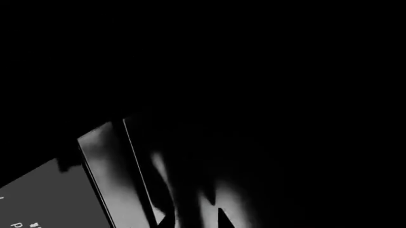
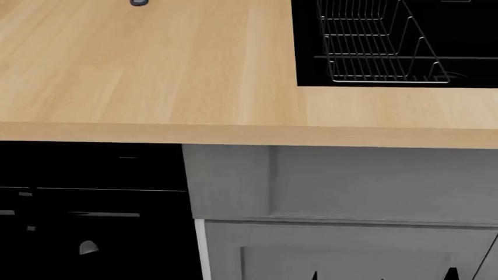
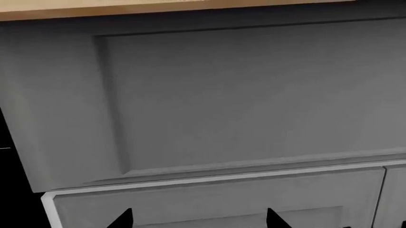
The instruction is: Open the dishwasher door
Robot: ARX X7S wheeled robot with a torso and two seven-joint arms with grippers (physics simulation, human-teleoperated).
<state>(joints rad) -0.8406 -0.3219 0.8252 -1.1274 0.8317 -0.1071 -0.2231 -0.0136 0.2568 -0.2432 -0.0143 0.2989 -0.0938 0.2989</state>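
Note:
The dishwasher door [image 2: 93, 233] is the glossy black panel under the counter at the lower left of the head view. Its thin grey top edge [image 2: 105, 214] runs across it below a narrow black strip [image 2: 93, 166]. In the left wrist view the door [image 1: 114, 175] fills a dark frame, seen close up. My left gripper [image 1: 190, 219] faces it, and its two dark fingertips [image 1: 221, 217] stand apart with nothing between them. My right gripper [image 3: 198, 221] is open and empty in front of a grey cabinet front [image 3: 241, 104]. Its tips [image 2: 314, 275] show at the head view's bottom edge.
A wooden counter [image 2: 155, 70] runs above the dishwasher. A black sink basin [image 2: 467, 35] with a wire rack [image 2: 374, 46] lies at the back right. Grey panelled cabinet fronts [image 2: 350, 186] stand to the right of the dishwasher.

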